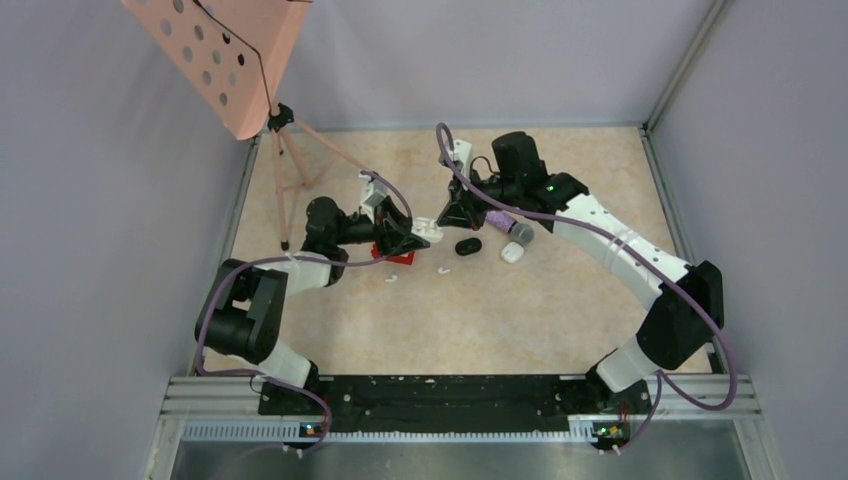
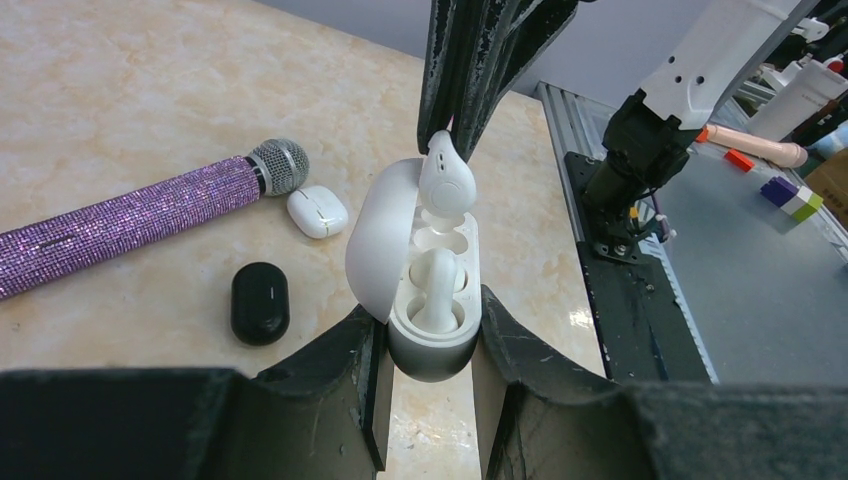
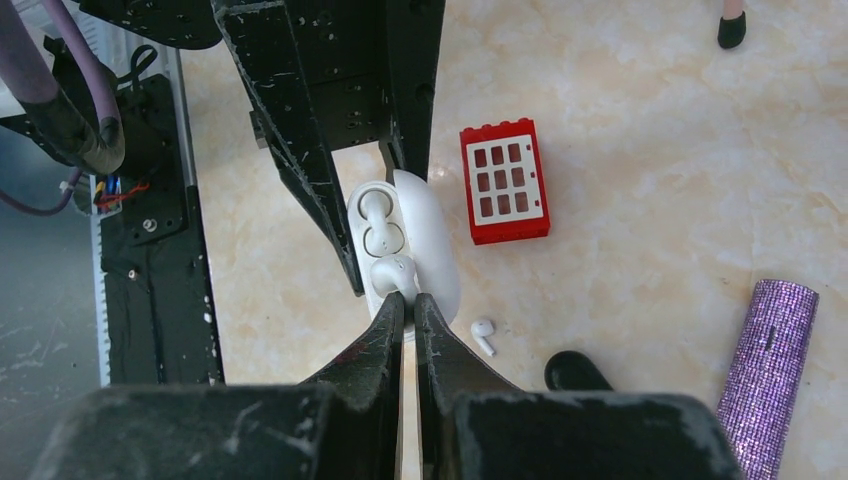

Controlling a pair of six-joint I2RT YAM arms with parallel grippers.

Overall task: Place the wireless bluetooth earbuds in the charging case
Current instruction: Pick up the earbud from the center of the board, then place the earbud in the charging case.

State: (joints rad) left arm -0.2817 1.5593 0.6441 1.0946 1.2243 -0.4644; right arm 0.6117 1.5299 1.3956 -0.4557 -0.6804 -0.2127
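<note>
While left jaws clamp the case (image 2: pixel 378 240), right jaws pinch an earbud (image 2: pixel 445 180) above.

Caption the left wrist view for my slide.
Left pincer grips the open charging case, one earbud seated; right pincer holds a second white earbud over the free slot.

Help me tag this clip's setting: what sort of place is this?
Likely a robotics lab test cell: plain grey walls enclose a marble-patterned table, a metal rail carries the arm bases, and unrelated props lie about: a purple microphone, a red toy brick.
</note>
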